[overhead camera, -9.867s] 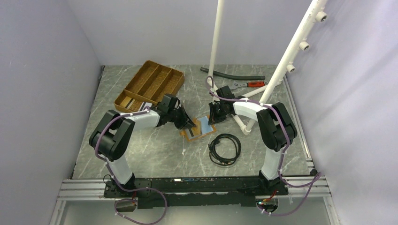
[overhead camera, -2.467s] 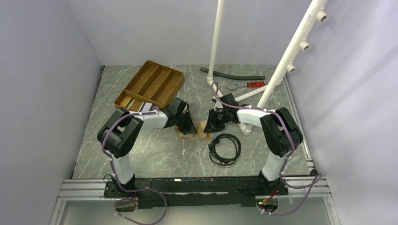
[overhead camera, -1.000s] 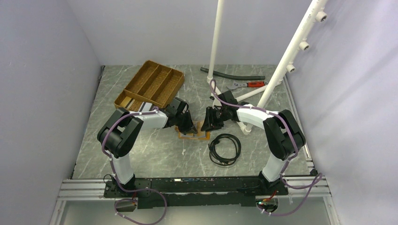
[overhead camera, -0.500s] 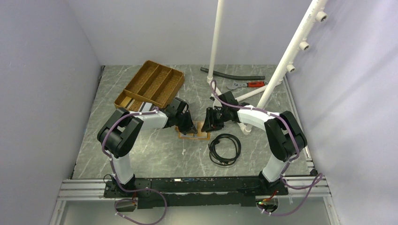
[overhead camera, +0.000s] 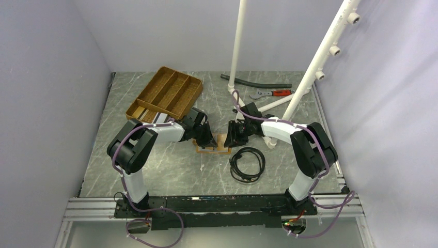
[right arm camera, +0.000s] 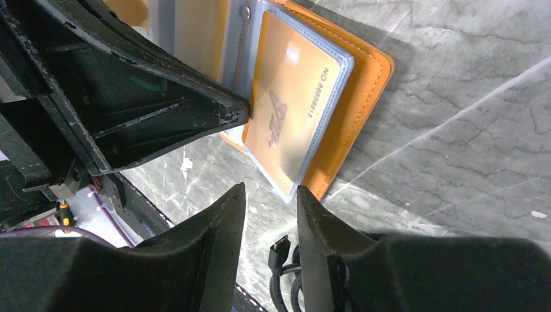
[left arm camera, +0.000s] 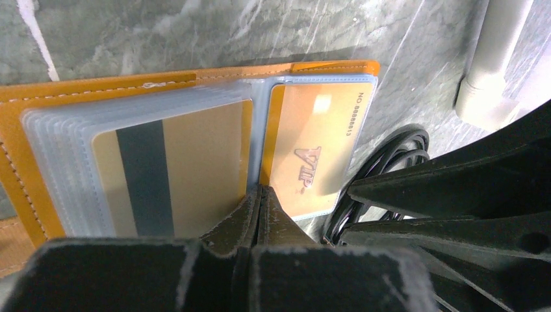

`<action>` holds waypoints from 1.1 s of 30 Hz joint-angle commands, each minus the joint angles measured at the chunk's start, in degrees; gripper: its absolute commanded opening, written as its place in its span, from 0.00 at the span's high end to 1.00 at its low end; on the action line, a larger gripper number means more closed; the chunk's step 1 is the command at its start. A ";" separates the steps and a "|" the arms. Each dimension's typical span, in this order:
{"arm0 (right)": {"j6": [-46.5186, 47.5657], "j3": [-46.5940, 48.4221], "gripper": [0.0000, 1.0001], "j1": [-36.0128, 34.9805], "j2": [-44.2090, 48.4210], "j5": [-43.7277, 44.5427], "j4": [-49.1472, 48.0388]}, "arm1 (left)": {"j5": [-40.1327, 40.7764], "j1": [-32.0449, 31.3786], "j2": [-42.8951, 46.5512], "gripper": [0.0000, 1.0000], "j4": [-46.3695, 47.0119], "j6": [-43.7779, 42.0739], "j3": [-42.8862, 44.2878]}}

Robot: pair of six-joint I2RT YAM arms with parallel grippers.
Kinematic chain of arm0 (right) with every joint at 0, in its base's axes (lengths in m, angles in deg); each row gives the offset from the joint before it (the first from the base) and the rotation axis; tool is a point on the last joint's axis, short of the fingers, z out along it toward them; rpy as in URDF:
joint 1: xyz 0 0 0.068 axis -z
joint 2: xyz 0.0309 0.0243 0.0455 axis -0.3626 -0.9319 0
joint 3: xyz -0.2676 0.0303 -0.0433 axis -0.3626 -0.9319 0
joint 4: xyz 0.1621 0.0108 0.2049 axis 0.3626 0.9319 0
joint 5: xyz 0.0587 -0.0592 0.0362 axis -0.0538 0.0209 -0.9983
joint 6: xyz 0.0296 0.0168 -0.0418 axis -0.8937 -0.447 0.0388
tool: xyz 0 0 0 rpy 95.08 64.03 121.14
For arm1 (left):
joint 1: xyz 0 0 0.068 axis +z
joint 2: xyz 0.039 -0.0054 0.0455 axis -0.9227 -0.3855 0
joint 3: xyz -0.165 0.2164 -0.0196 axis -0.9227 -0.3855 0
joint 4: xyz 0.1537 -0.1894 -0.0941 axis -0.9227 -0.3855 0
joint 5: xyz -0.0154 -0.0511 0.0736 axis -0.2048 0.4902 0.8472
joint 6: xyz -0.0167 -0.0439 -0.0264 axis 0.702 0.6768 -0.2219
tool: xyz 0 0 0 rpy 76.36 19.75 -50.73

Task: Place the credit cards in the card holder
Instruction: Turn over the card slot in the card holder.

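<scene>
The orange card holder (overhead camera: 216,148) lies open on the table between my two grippers. In the left wrist view its clear sleeves hold a gold card with a dark stripe (left arm camera: 166,172) on the left and a gold "VIP" card (left arm camera: 318,146) on the right. My left gripper (left arm camera: 260,193) is shut, its tip pressed on the holder's spine between the two sleeve stacks. My right gripper (right arm camera: 270,194) is slightly open and empty, just off the VIP card's (right arm camera: 292,110) near corner. Loose cards lie in the brown tray.
A coiled black cable (overhead camera: 248,163) lies just in front of the holder, its plug (right arm camera: 281,248) below my right fingers. A brown wooden tray (overhead camera: 165,92) stands at the back left. White pipes (overhead camera: 310,72), a black hose (overhead camera: 255,81) and a red-handled wrench (overhead camera: 276,93) are at the back right.
Since ten seconds ago the holder has turned a little and both grippers have shifted nearer. In the last second my right gripper edged slightly right; the left has not moved.
</scene>
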 commanded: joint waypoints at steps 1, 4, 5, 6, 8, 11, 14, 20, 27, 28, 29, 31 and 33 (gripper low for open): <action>0.32 -0.17 0.62 -0.12 -0.21 0.64 -0.91 | 1.42 -0.46 -1.90 1.00 -1.96 -0.96 -1.37; 0.13 -0.12 0.62 -0.12 -0.39 0.05 -1.44 | 1.59 -0.40 -1.66 1.00 -2.14 -1.05 -1.32; 0.16 -0.03 0.62 -0.12 -0.57 0.14 -1.42 | 1.49 -0.45 -1.70 1.00 -2.16 -1.05 -1.32; 0.21 -0.01 0.63 -0.12 -0.72 0.01 -1.42 | 1.51 -0.46 -1.75 1.00 -2.12 -1.06 -1.32; 0.17 -0.05 0.63 -0.12 -1.20 -0.39 -1.75 | 1.39 -0.46 -1.85 1.00 -1.80 -0.93 -1.40; -0.08 -0.18 0.63 -0.12 -1.58 -0.98 -2.35 | 1.34 -0.46 -1.99 1.00 -1.70 -0.95 -1.38; -0.32 -0.14 0.62 -0.13 -1.66 -1.24 -2.82 | 1.32 -0.46 -1.89 1.00 -1.68 -0.88 -1.57; -0.44 0.41 0.66 -0.36 -1.48 -1.95 -2.95 | 1.34 -0.43 -1.78 1.00 -1.72 -0.88 -1.58; -0.71 0.30 0.68 -0.47 -1.14 -2.76 -3.49 | 1.35 -0.46 -2.06 1.00 -1.55 -0.92 -1.49; -0.63 0.41 0.69 -0.47 -1.05 -2.77 -3.34 | 1.34 -0.46 -1.99 1.00 -1.55 -0.88 -1.57; -0.62 0.43 0.69 -0.47 -0.93 -2.87 -3.39 | 1.28 -0.43 -1.97 1.00 -1.50 -0.88 -1.65; -1.03 0.12 0.70 -0.47 -0.67 -3.31 -4.20 | 1.26 -0.46 -1.89 1.00 -1.48 -0.88 -1.67; -1.94 -0.14 0.71 -0.47 -0.66 -4.41 -5.55 | 1.25 -0.41 -1.79 1.00 -1.46 -0.88 -1.69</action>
